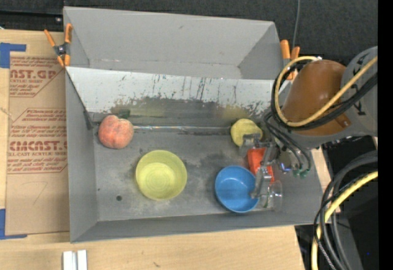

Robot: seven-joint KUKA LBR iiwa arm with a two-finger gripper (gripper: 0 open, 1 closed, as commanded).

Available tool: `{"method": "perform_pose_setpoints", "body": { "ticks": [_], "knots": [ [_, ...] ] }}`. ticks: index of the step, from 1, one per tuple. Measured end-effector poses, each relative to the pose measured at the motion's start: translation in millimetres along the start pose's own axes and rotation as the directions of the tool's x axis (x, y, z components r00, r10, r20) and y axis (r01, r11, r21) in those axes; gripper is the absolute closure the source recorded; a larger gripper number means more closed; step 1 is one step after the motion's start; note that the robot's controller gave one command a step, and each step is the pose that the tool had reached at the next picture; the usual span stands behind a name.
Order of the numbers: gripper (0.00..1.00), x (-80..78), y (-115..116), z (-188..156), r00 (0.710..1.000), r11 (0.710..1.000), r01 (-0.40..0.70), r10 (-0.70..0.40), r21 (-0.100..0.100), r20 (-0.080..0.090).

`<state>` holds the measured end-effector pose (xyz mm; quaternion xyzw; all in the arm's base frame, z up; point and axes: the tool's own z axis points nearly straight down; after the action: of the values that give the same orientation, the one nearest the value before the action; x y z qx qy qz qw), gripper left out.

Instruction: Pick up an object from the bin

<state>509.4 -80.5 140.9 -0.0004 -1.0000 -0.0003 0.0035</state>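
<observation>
Camera view — gripper (268, 191) at blue bowl (233, 188) — right rim.

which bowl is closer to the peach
The yellow bowl, at the front middle of the bin, just right of the peach. The blue bowl sits further off, at the front right.

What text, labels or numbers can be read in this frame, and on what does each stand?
"CAST.G.P", large red print with its start cut off, on the cardboard left of the bin.
"CELL-CAST ACRYLIC SHEET", red, below it on the same cardboard.
Smaller red lines there: too blurred to read.
Things inside the bin: no text visible.
</observation>
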Motion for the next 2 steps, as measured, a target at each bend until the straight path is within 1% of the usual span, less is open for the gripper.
{"method": "perform_pose_setpoints", "body": {
  "ticks": [1,2],
  "knots": [
    [0.00,-2.0,0.3,-4.2,1.000,1.000,0.001,-0.001,0.001,0.008],
    [0.00,3.5,16.6,71.8,0.975,0.975,0.222,-0.222,-0.001,0.000]
  ]
}}
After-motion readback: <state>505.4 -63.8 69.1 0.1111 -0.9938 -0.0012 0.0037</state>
